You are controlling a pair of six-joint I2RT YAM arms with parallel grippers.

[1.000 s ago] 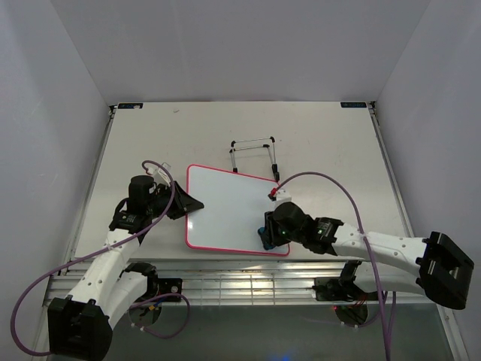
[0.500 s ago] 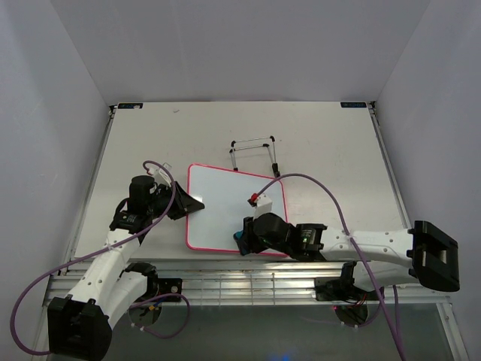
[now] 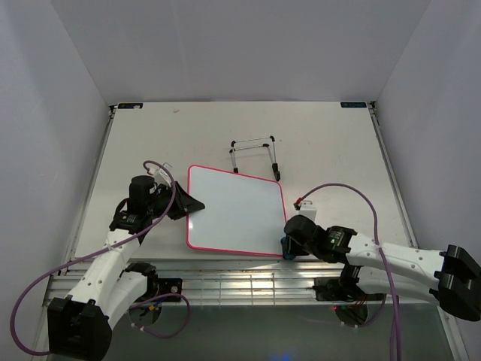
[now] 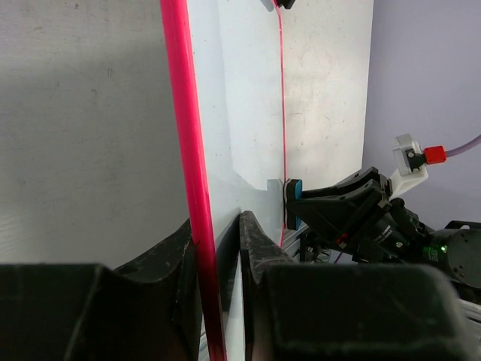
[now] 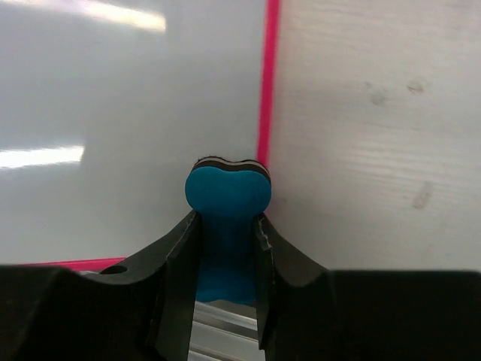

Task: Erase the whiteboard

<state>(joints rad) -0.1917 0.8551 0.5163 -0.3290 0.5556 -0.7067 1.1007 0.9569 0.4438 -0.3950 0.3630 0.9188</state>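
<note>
**Whiteboard pinned at its edge, eraser at its corner**

The whiteboard [image 3: 235, 210] is tilted over the table [image 3: 331, 143], its 9 o'clock edge held up, a little toward 7 o'clock from the table's middle in the top view. Its white surface shows no writing inside the pink-red frame.

The left gripper [image 3: 192, 204] meets the board at its 9 o'clock edge. The left wrist view shows its two fingers clamped narrowly on that edge, one on either side of the pink frame, with almost no gap left around it.

The right gripper [image 3: 287, 246] sits at the board's 5 o'clock corner. In the right wrist view its fingers are clenched on a small blue eraser [image 5: 228, 192], gripping its waist so that the rounded head juts out past the fingertips. The head lies over the white surface, right against the pink frame near that corner. Whether it presses on the board cannot be told.

A thin silvery wire stand [image 3: 255, 154] rests on the table at 12 to 1 o'clock of the board, just beside its far edge.
</note>
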